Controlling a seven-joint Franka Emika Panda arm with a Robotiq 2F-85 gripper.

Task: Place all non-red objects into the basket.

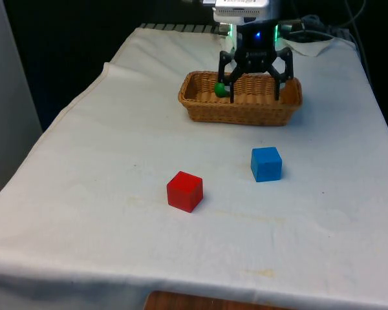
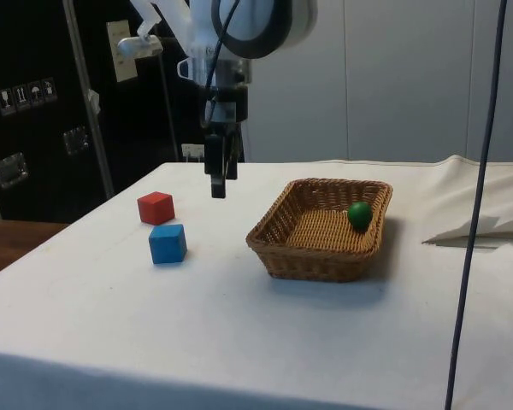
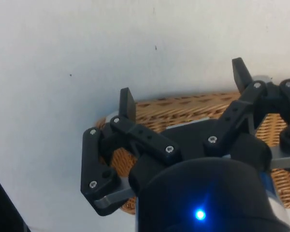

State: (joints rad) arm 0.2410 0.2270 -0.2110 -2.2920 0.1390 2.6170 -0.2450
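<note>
A table draped in a white cloth (image 1: 84,213) carries a rectangular woven wicker basket (image 1: 246,110) toward its far end; nearer the front lie a blue cube (image 1: 266,164) and a red cube (image 1: 184,191), near each other but apart

The wicker basket (image 1: 240,102) sits on the far part of the table (image 1: 84,194), with a ball (image 1: 220,89) inside it at the front view's left end. Nearer, two cubes lie apart on the cloth: one cube (image 1: 266,164) toward the front view's right, the other cube (image 1: 184,191) left of it and slightly nearer.
</note>
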